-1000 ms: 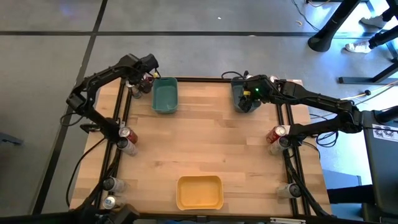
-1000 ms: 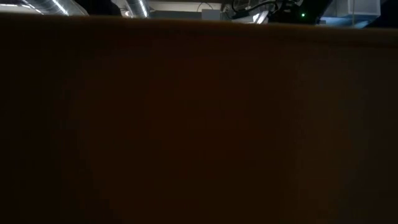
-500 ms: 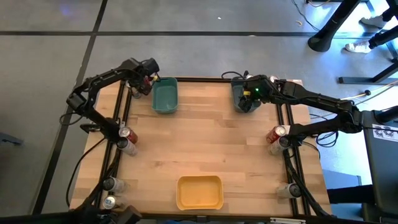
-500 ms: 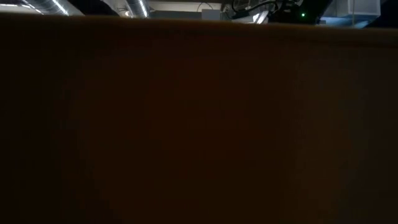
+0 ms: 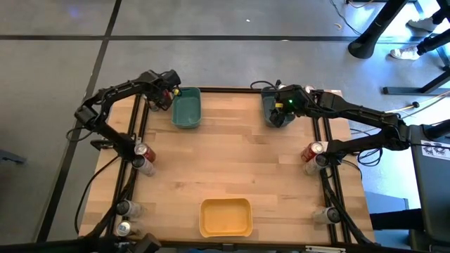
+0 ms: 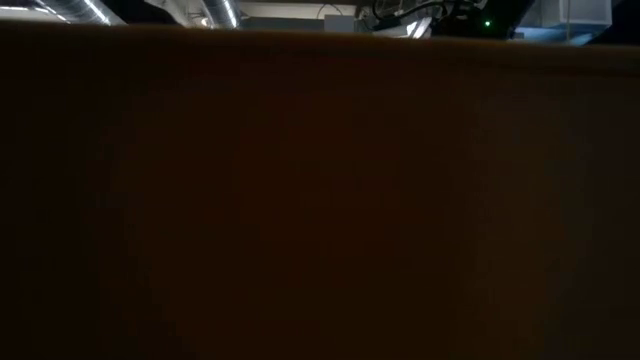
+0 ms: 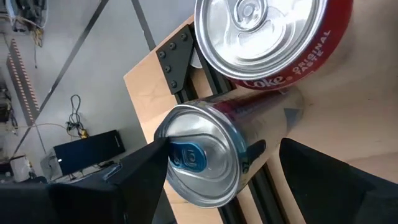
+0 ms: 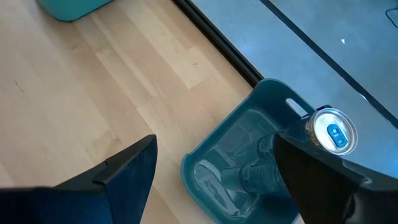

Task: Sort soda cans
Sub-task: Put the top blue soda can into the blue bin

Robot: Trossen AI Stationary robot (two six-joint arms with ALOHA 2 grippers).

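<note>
My left gripper point(image 5: 167, 91) point(image 7: 224, 149) is open at the table's far left corner, beside the teal bin point(image 5: 186, 109). It points down over two upright cans. Its fingers stand on either side of a can with a blue tab point(image 7: 199, 155). A red Coke can point(image 7: 264, 37) stands right behind that can. My right gripper point(image 5: 281, 111) point(image 8: 214, 140) is open above the grey-blue bin point(image 8: 224, 155) at the far right. A silver-topped can with a blue tab point(image 8: 333, 134) shows at that bin's rim, partly behind one finger. My left gripper comes from above, pointing down, with the blue-tab can's top between its fingers. One finger point(image 7: 146, 165) shows against the can's top rim point(image 7: 166, 134); I cannot tell whether it touches. A gap shows between the can and the other finger.
A yellow bin point(image 5: 226, 217) sits at the near edge's middle. Cans stand along the left rail point(image 5: 143, 156) point(image 5: 126, 214) and the right rail point(image 5: 314, 154) point(image 5: 325, 214). Bare wood lies in the table's middle. The low view is filled by a dark surface.
My left gripper has moved a little toward the near edge, over the cans at the far left corner. My right arm has kept still.
</note>
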